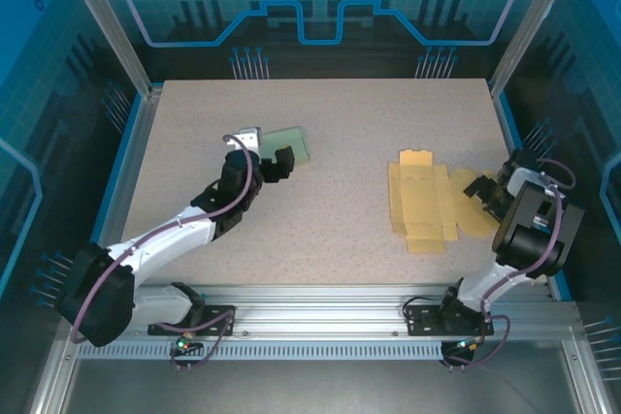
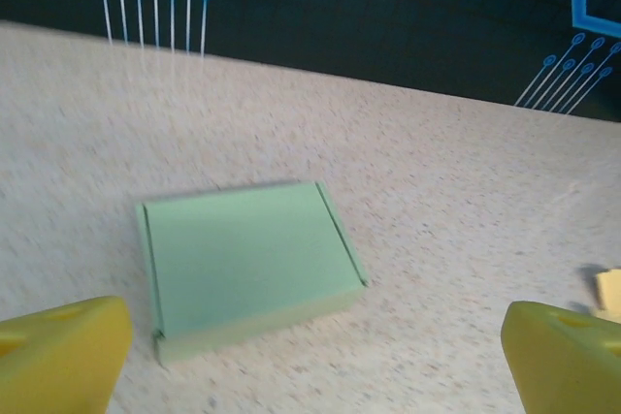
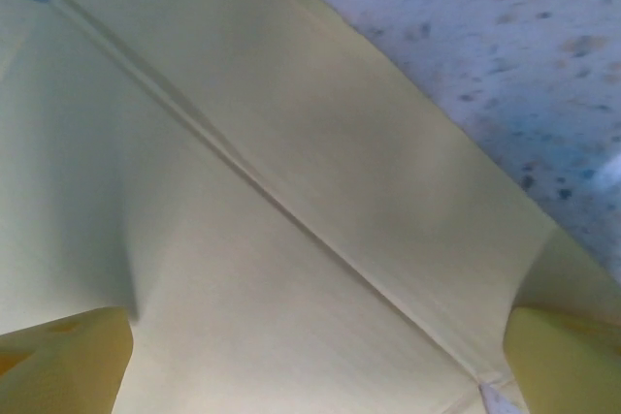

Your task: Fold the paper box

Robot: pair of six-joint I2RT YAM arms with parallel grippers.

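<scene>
Speckled surface inside a blue-walled enclosure; on its right half lies the paper box, a yellow sheet spread flat with creases and flaps showing, none standing upright as far as the overhead view tells; folding is therefore judged barely begun, with every wall and the lid left to do; left of centre sits a green box, folded shut and well apart from the yellow sheet; right end effector low at the sheet's right flaps, fingers spread wide over the paper, pinching nothing; left end effector just beside the green box, fingers likewise spread, holding nothing.
</scene>
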